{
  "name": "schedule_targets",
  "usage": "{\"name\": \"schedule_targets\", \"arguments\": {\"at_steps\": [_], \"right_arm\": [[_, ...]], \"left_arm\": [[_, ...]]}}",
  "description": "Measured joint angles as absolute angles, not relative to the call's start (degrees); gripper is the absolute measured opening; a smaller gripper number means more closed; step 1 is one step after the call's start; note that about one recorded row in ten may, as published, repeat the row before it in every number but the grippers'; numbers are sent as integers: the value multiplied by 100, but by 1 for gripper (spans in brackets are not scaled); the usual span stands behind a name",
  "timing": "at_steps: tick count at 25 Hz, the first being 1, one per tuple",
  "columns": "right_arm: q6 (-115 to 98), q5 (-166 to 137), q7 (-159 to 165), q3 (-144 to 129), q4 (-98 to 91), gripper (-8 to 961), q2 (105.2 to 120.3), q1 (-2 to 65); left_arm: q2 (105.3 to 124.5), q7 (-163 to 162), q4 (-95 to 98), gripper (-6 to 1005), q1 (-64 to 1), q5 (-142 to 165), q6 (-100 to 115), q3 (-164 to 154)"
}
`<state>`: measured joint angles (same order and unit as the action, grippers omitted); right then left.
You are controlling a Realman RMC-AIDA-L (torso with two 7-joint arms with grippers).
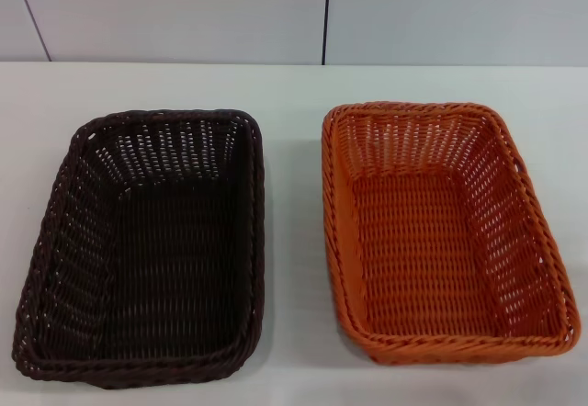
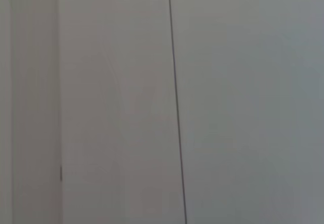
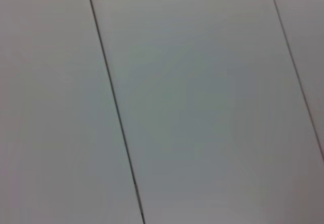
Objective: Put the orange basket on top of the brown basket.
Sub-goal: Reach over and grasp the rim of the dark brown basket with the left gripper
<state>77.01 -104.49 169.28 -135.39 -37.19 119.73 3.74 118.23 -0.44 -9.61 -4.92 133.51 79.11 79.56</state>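
Observation:
The orange basket (image 1: 441,231) sits upright on the white table at the right in the head view, empty. The brown basket (image 1: 147,245) sits upright at the left, empty, a hand's width apart from the orange one. Neither gripper nor arm shows in the head view. The left wrist view and the right wrist view show only pale wall panels with thin dark seams, no basket and no fingers.
The white table (image 1: 294,149) runs to a pale panelled wall (image 1: 184,11) at the back. A strip of bare table lies between the two baskets and behind them.

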Motion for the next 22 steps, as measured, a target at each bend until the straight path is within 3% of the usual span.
{"name": "schedule_targets", "arguments": {"at_steps": [15, 18, 22], "right_arm": [[8022, -10479, 16928, -14002, -3524, 833, 11944, 511], [7988, -10477, 16927, -14001, -3560, 832, 11934, 557], [7980, -10442, 16927, -13937, -3587, 832, 11927, 565]], "left_arm": [[11756, 112, -1361, 789, -417, 13427, 7947, 7746], [11608, 507, -2197, 788, -228, 13823, 7455, 7690], [11295, 753, -4579, 787, 522, 14424, 5360, 7878]]}}
